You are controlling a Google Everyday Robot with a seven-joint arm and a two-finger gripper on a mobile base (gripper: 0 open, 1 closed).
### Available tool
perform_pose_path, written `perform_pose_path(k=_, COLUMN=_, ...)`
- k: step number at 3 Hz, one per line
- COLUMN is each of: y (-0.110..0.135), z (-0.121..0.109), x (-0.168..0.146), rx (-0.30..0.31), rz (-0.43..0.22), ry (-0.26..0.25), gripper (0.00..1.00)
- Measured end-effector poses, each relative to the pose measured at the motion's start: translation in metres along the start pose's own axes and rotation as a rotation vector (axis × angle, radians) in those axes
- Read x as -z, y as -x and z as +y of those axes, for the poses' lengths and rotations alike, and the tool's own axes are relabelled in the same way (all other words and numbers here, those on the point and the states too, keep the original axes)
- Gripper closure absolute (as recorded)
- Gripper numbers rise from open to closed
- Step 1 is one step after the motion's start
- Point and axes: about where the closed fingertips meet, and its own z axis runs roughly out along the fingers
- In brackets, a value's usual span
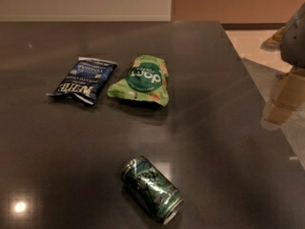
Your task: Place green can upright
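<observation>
In the single camera view, a dark grey glossy table top [228, 142] fills most of the frame. The small dark green metal drink can with lighter green swirly print [151, 189] lies on its side in the lower centre. Its axis runs diagonally, and one silver end faces the lower right while the other points to the upper left. Above it, well apart, a flat light green snack bag with a round dark green logo [141, 80] lies in the upper middle. A flat dark blue snack bag with white lettering [83, 80] lies just beside that to the left. The robot's grey and beige gripper [285, 101] shows blurred at the right edge of the frame, over the table's right border and well apart from the can. It touches nothing, and it is fully open.
</observation>
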Motion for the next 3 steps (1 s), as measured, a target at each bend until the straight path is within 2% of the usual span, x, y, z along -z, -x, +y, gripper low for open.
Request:
perform_pose_path(k=1, y=0.0, z=0.0, x=0.0, rx=0.0, rz=0.0, ry=0.0, gripper=0.0)
perform_pose_path(k=3, y=0.07, z=0.03, x=-0.002, rx=0.344, rz=-0.127, ry=0.087, gripper=0.0)
